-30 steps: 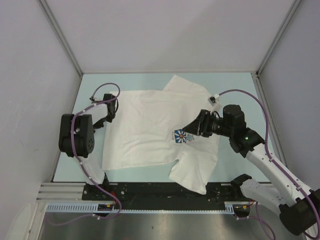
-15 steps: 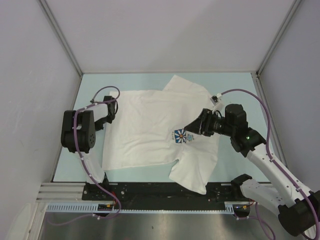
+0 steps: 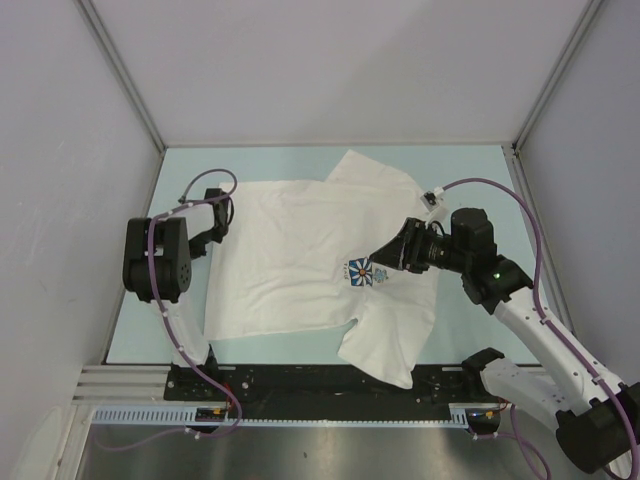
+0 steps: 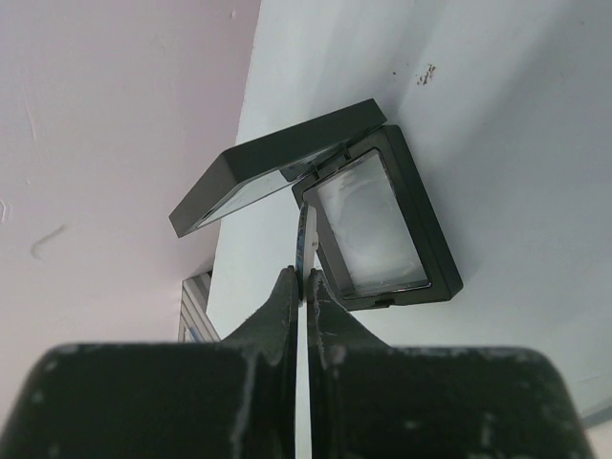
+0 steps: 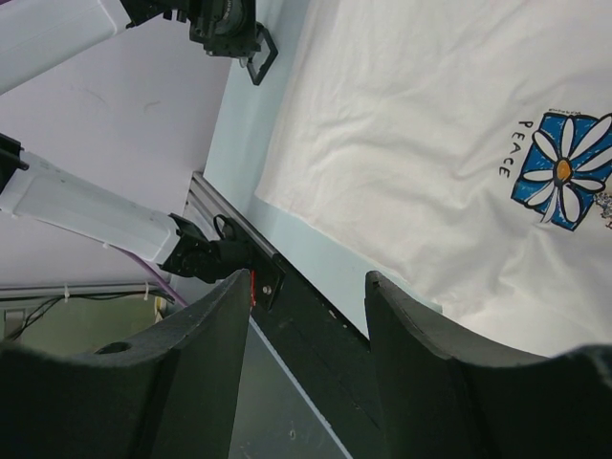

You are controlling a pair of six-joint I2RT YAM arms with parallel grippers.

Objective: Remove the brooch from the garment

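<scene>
left gripper (image 4: 298,287) sits shut by the black frame (image 4: 421,229); release the brooch it holds into the open box there, keeping the half-open, empty right gripper (image 5: 308,287) still.

Shirt (image 3: 290,250): white, short-sleeved, spread front-up on the worktop (image 3: 300,160), lightly creased. Hem lies left, one sleeve far, one near. Blue-and-white flower print (image 3: 360,272) on chest. Brooch (image 5: 606,206): thin round piece between the left gripper's fingers; detail unclear.
</scene>
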